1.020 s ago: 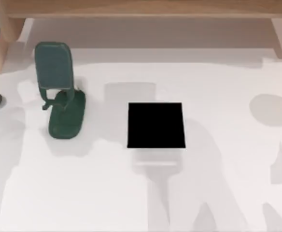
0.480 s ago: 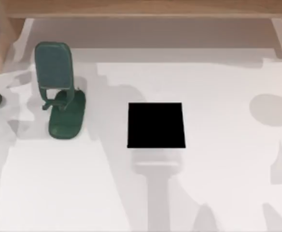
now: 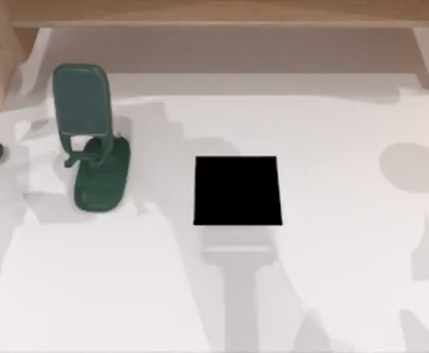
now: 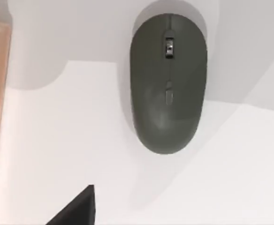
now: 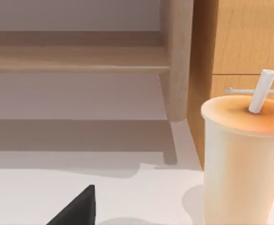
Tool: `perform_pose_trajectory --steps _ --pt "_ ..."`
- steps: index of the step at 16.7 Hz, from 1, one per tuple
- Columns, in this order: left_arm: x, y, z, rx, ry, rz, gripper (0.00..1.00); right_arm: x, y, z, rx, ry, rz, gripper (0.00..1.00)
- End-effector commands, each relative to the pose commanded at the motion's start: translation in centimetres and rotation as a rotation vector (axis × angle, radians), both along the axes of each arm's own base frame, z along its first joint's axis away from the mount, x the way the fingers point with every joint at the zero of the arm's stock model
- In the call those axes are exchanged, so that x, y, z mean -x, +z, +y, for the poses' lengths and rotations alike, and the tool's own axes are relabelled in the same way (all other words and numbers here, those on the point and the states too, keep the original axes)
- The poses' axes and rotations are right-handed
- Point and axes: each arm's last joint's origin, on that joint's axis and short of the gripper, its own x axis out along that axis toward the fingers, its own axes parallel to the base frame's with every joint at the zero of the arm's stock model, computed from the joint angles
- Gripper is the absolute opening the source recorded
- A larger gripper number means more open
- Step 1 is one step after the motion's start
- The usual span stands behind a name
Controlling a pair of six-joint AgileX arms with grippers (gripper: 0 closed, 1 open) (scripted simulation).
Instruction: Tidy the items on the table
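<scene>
My left tool hangs over the mouse (image 4: 168,84), which lies at the counter's (image 3: 332,294) nine o'clock edge; finger state I cannot tell. Next: descend and grasp it.

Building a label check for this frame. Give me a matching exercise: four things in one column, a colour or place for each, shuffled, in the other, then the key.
Things:
1. mouse
2. phone stand
3. square pad
4. cup with straw

Descriptions:
A. black, flat at the table's middle
B. dark green, on the table's left part
C. pale orange, beside the wooden shelf
D. grey, oval, flat on white surface

Pairs: 1-D, 2-B, 3-A, 4-C
</scene>
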Motion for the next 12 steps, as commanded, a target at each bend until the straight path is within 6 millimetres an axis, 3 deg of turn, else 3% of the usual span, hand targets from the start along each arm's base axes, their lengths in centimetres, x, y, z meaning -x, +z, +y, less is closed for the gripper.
perform_pose_trajectory --steps 3,5,10,12 --pt "0.6 0.4 0.4 -0.002 0.003 -0.010 1.00 0.0 0.0 0.0 0.000 0.000 0.000 1.00" --pt "0.3 -1.0 0.5 -0.003 0.002 -0.017 1.00 0.0 0.0 0.0 0.000 0.000 0.000 1.00" --pt "-1.0 -9.0 0.4 -0.001 0.003 -0.004 1.00 0.0 0.0 0.0 0.000 0.000 0.000 1.00" --pt "-1.4 -11.2 0.1 0.000 0.001 -0.002 1.00 0.0 0.0 0.0 0.000 0.000 0.000 1.00"
